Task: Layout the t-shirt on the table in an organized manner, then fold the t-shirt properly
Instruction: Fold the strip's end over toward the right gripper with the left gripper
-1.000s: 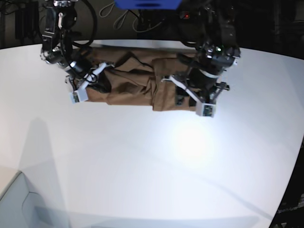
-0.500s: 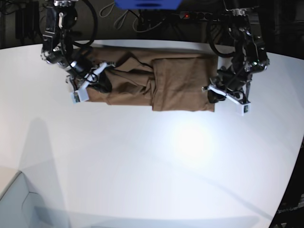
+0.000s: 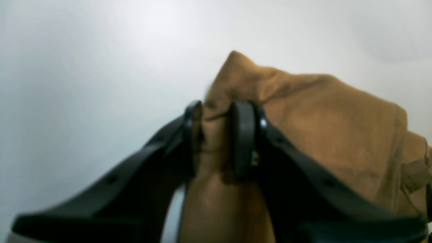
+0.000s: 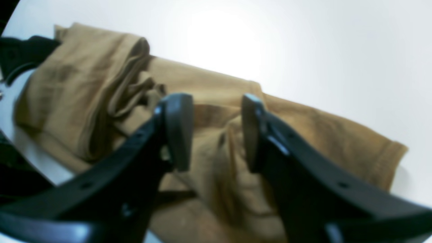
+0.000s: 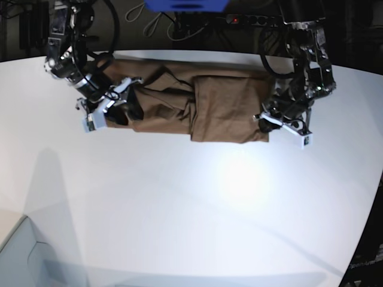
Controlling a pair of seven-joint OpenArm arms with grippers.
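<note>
The brown t-shirt lies as a long folded strip along the far side of the white table. Its left half is bunched and its right half is flatter. At the shirt's right end, my left gripper is part open around a corner of the fabric. The left wrist view shows the cloth between the part-open black fingers of that gripper. My right gripper stands open over the wrinkled left end. In the right wrist view its jaws stand apart above the creased fabric.
Dark floor, cables and a blue object lie beyond the table's far curved edge. A bright glare spot sits on the tabletop in front of the shirt. A pale surface shows at the lower left corner.
My right gripper has opened and let go of the shirt's left end. My left arm has moved from above the right part of the shirt down to its right edge.
</note>
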